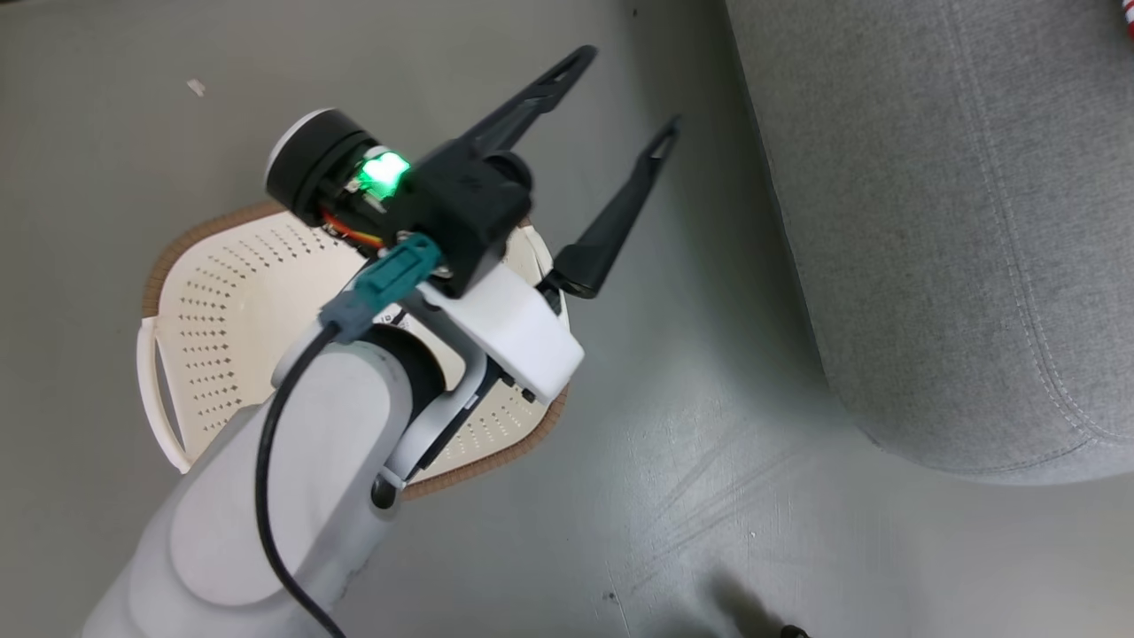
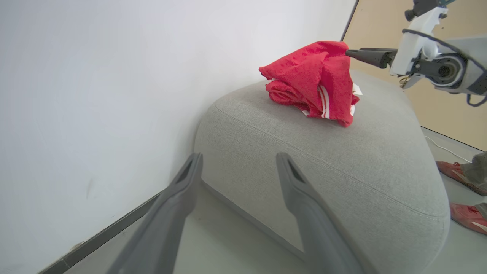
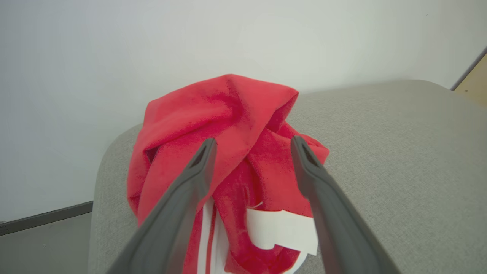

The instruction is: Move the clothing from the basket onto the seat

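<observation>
Your right hand [image 3: 254, 141] stands with fingers apart, straddling the clothes [image 3: 228, 110], which lie bunched on the seat [image 3: 399, 152], dead ahead of it. Your left hand [image 1: 627, 89], also spread and empty, hangs by the basket [image 1: 221, 292], so it's the nearer one there. The basket looks empty, though your forearm [image 1: 292, 478] hides part of it.

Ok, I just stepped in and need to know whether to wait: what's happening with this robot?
The robot has moved red clothing from the basket onto the grey sofa. A bunched red heap lies on the sofa, with the right gripper at its top, jaws open, gripping nothing. The left gripper, also open and empty, hovers above the floor between basket and sofa. What shows of the basket is bare.
</observation>
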Controlling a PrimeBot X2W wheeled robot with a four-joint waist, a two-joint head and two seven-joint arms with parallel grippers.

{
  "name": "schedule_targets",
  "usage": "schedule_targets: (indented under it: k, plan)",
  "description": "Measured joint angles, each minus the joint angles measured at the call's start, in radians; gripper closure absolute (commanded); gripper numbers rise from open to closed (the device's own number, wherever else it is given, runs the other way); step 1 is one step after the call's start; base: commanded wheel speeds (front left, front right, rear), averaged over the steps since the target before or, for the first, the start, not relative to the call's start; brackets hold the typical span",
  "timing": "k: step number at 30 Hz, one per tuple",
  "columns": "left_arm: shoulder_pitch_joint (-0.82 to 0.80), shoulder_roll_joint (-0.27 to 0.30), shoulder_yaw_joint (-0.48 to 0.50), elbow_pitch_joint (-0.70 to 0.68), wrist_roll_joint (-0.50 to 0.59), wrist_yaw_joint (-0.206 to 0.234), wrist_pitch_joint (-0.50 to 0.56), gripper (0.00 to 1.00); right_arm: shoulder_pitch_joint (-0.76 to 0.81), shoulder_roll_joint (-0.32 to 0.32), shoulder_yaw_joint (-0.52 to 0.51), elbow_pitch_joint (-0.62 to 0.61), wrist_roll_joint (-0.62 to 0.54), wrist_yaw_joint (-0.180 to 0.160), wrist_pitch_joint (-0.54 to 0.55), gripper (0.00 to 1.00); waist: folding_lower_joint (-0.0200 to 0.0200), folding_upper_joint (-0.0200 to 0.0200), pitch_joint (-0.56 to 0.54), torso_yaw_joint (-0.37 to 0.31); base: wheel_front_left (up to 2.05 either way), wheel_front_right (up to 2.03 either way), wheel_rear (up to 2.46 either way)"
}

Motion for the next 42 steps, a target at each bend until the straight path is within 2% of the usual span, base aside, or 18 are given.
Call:
schedule_targets:
  k: [11,24,33,42]
  plan:
    - [0.104,0.019,0.095,0.028,-0.026,0.061,-0.098,0.00,0.082,0.110,0.092,-0.130,-0.016,0.000,-0.022,0.00,0.0000,0.0000,-0.082,0.018,0.00,0.00,0.00]
    - [0.264,0.021,0.212,0.054,-0.088,0.129,-0.215,0.00,0.211,0.225,0.228,-0.208,-0.033,0.000,-0.030,0.00,0.0000,0.0000,-0.190,0.071,0.00,0.00,0.00]
    - [0.353,0.029,0.256,0.069,-0.089,0.157,-0.295,0.00,0.275,0.244,0.291,-0.241,-0.034,0.000,-0.031,0.00,0.0000,0.0000,-0.268,0.126,0.00,0.00,0.00]
    - [0.456,0.025,0.293,0.084,-0.113,0.166,-0.370,0.00,0.346,0.248,0.296,-0.282,-0.032,0.000,-0.033,0.00,0.0000,0.0000,-0.340,0.186,0.00,0.00,0.00]
